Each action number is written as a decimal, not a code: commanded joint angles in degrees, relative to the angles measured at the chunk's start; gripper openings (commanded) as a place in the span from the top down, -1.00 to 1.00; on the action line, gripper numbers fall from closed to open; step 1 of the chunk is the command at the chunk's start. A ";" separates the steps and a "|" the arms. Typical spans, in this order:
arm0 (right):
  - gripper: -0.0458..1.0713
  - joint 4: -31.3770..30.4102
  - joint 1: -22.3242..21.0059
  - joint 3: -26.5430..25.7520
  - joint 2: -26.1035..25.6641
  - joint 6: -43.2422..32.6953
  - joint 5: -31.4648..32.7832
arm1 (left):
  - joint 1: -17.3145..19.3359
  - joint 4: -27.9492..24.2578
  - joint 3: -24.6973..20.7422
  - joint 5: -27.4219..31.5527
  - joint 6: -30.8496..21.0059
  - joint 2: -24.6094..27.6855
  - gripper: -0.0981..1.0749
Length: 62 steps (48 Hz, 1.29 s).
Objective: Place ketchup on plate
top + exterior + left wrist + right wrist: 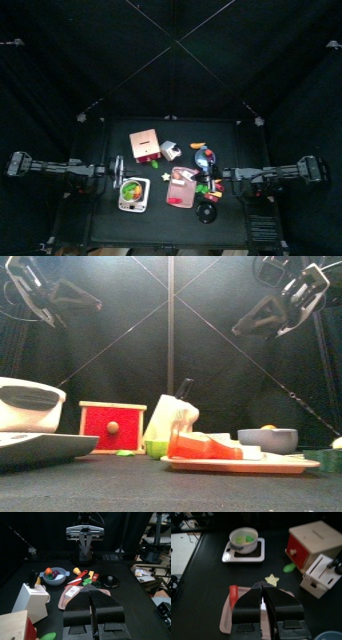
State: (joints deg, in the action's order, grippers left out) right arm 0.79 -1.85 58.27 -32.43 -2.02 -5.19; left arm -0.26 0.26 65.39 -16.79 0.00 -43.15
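A red bottle (233, 595), possibly the ketchup, is seen lying on the pink plate (227, 619) (no label legible). Both the left gripper (93, 598) and right gripper (266, 594) are held closed, empty.

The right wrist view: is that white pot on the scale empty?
No, the white pot on the scale holds something green inside it.

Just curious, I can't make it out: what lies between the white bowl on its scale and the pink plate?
A small yellow star lies on the table, near the pink plate's edge; the right wrist view shows it best.
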 commanded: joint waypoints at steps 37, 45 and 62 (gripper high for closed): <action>-0.08 9.23 -5.89 -6.77 19.51 -0.09 13.01 | -0.26 0.09 -3.16 -0.97 -0.18 8.96 0.23; -0.44 8.96 -6.06 -8.00 22.68 -0.09 13.71 | -0.26 0.09 -3.16 -0.97 -0.18 8.88 0.23; -0.53 6.94 -6.50 -9.32 26.10 -0.09 15.29 | -0.26 0.09 -3.08 -0.97 -0.09 8.88 0.23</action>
State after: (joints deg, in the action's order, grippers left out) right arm 8.09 -7.82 50.36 -5.89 -2.20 9.84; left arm -0.44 0.26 63.54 -17.23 -0.09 -34.37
